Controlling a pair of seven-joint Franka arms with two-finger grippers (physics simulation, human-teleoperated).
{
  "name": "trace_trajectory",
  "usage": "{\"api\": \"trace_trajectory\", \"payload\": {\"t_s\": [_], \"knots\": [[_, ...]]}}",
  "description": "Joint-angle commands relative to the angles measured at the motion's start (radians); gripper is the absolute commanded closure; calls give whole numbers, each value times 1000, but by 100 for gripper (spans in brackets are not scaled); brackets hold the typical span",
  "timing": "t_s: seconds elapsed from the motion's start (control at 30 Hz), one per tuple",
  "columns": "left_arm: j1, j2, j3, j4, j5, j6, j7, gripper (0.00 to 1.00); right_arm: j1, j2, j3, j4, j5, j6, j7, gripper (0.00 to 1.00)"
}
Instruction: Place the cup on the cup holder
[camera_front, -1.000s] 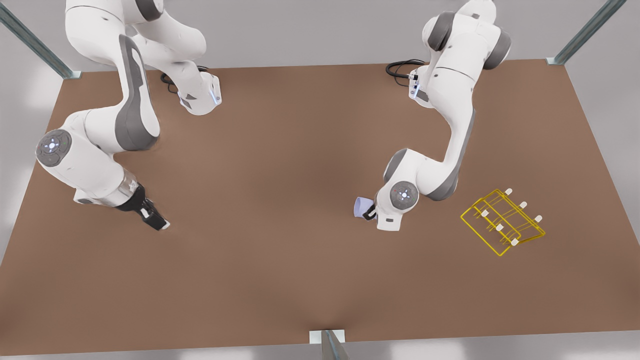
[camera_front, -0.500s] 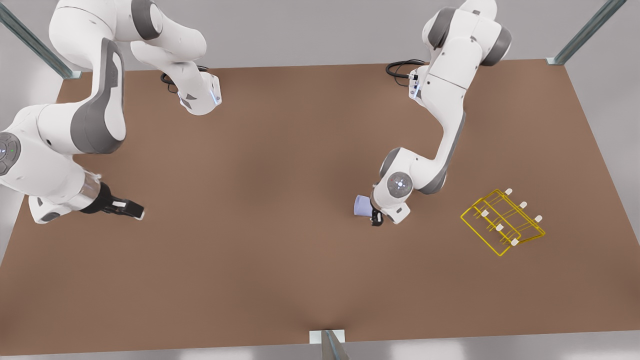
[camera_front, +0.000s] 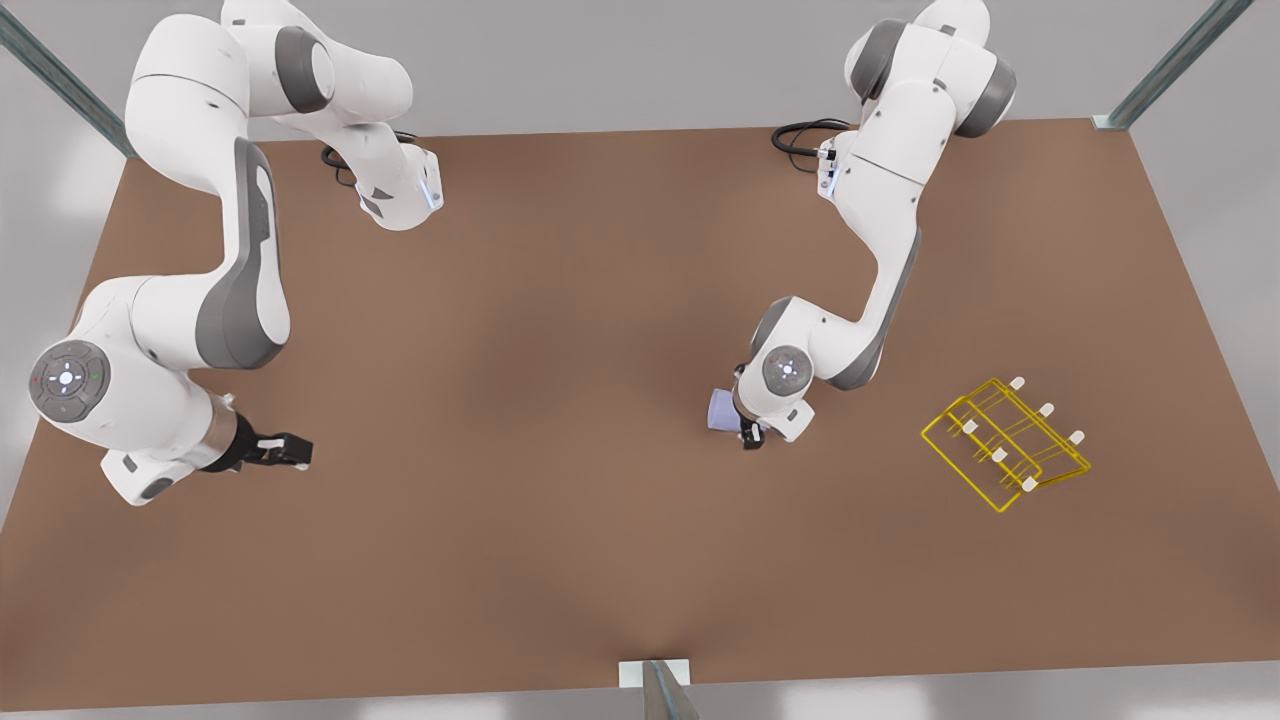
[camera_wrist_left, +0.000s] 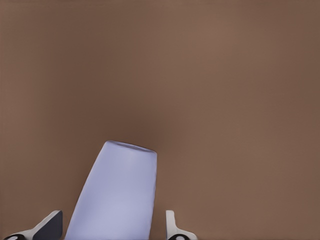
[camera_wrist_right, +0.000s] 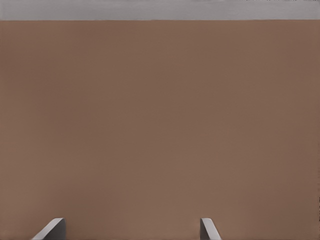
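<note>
The left end effector (camera_front: 742, 428) sits near the middle of the brown surface (camera_front: 560, 420), somewhat toward the front view's right, and the cup (camera_front: 721, 411) is right there at it — pale lavender-blue, poking out on the side toward the front view's left. In the left wrist view the cup (camera_wrist_left: 116, 192) stands between the two fingertips (camera_wrist_left: 49, 227), tapering toward its far end. A sliver of brown shows between its wall and each fingertip there, so whether the end effector (camera_wrist_left: 112, 232) is actually pinching the cup or only bracketing it I cannot tell. Whether the cup's base rests on the surface is not clear either.

The cup holder (camera_front: 1005, 443) lies well apart from the cup, farther toward the front view's right — a bright yellow wire frame flat on the surface, its prongs capped in white.

Over on the front view's left, the right end effector (camera_front: 290, 451) hangs high above the surface, black fingers pointing toward the front view's right. In the right wrist view its fingertips (camera_wrist_right: 52, 229) stand wide apart with bare brown between them, the end effector (camera_wrist_right: 131, 230) spread and holding nothing. That arm waits.
</note>
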Motion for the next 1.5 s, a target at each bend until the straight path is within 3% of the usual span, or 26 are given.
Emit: {"api": "trace_trajectory", "payload": {"t_s": [0.0, 0.67, 0.7, 0.73, 0.87, 0.93, 0.97, 1.03, 1.07, 1.1, 1.13, 1.2, 1.27, 1.33, 1.4, 1.47], "knots": [[0, 0, 0, 1, 0, -12, 106, 0, -11, -1, -1, -5, -2, 24, -142, 0], [-3, 96, -17, 2, -12, 86, 150, 0, -5, -12, 4, -16, -10, -23, -53, 0], [-3, 95, -17, 2, -12, 83, 146, 6, -7, -12, 4, -17, -10, -25, -52, 0], [-3, 92, -17, 4, -15, 81, 139, 28, -10, -10, 4, -17, -10, -25, -56, 0], [-3, 73, -17, 4, -20, 67, 143, 29, -10, -10, 4, -17, -9, -25, -52, 0], [0, 47, -14, 91, -27, -114, 130, 29, -11, -10, 4, -17, -9, -25, -52, 0], [0, 34, 26, 218, 3, -360, 120, 29, -11, -10, 4, -17, -9, -25, -52, 0], [-14, 30, 37, 323, 264, -621, 70, 29, -11, -10, 4, -17, -9, -27, -55, 0], [-43, 20, 63, 323, 387, -649, 65, 29, -11, -10, 4, -17, -9, -25, -58, 0], [-172, -5, 240, 320, 450, -670, 70, 29, -11, -9, 4, -16, -10, -25, -61, 0], [-411, 3, 553, 307, 468, -670, 99, 29, -10, -9, 4, -16, -9, -23, -61, 0], [-655, 64, 868, 257, 500, -669, 168, 29, -10, -18, 1, -16, -13, -27, -58, 0], [-727, 119, 960, 203, 592, -650, 154, 29, -10, -29, 4, -13, -12, -92, -61, 0], [-864, 228, 1163, 140, 599, -513, 168, 29, -5, -30, 4, 7, -6, -132, -49, 0], [-876, 287, 1233, 85, 611, -400, 182, 29, -2, -42, 1, 0, -15, -120, -46, 0], [-859, 350, 1256, 83, 617, -348, 189, 29, -13, -122, 1, -141, -29, -31, -39, 0]]}}
